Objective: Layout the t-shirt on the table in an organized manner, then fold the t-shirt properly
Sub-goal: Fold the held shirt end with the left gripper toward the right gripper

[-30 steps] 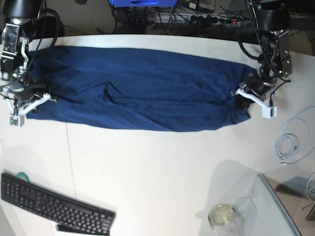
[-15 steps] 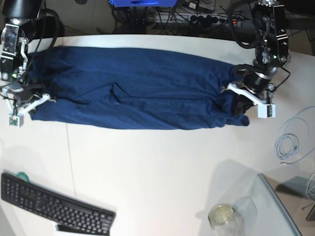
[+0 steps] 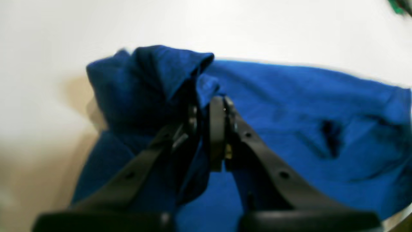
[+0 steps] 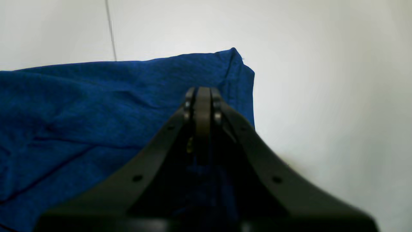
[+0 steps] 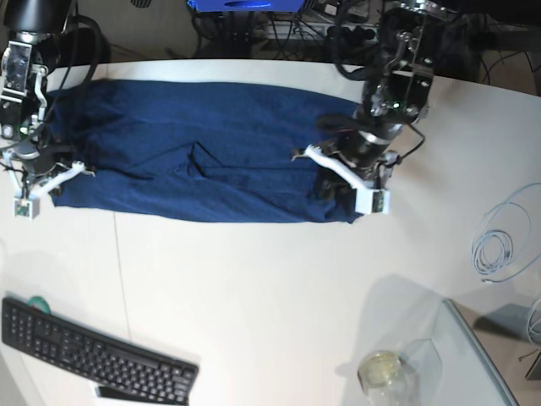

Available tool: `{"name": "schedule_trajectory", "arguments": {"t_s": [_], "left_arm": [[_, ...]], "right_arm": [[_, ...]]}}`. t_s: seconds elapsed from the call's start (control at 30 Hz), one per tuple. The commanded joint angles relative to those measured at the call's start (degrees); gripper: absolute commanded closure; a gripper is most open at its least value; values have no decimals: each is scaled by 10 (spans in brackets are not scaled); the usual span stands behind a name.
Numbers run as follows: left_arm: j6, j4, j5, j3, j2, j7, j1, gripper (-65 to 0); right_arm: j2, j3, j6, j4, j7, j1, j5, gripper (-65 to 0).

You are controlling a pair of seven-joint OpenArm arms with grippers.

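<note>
The dark navy t-shirt (image 5: 203,152) lies as a long band across the far part of the white table (image 5: 270,296). Its right end is lifted and folded back over the body. My left gripper (image 5: 342,182) is shut on that bunched end (image 3: 154,74); in the left wrist view the gripper (image 3: 206,112) has cloth pinched between its fingers. My right gripper (image 5: 38,173) is at the shirt's left end, near the lower corner. Seen from the right wrist, the right gripper (image 4: 201,93) is fully shut over the fabric (image 4: 80,106), with no cloth visible between its jaws.
A black keyboard (image 5: 93,355) lies at the front left with a green roll (image 5: 35,302) behind it. A glass jar (image 5: 380,372) and a clear panel (image 5: 478,364) stand at the front right. A coiled grey cable (image 5: 494,249) lies at the right edge. Cables and a power strip run behind the table.
My left gripper has travelled leftward over the table with the shirt's right end, folding it over the body and shortening the band. The right arm has stayed put.
</note>
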Motion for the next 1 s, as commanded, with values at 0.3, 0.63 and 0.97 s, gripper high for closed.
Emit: {"name": "schedule_trajectory", "arguments": {"t_s": [0.3, 0.63, 0.97], "left_arm": [[-2, -39, -4, 74, 44, -12, -39, 0], [-2, -75, -4, 120, 49, -14, -52, 0], [-2, -91, -4, 121, 79, -13, -75, 0]], "right_arm": [[8, 3, 0, 12, 13, 6, 3, 0], [8, 3, 0, 12, 13, 7, 3, 0], [7, 3, 0, 12, 13, 8, 3, 0]]}}
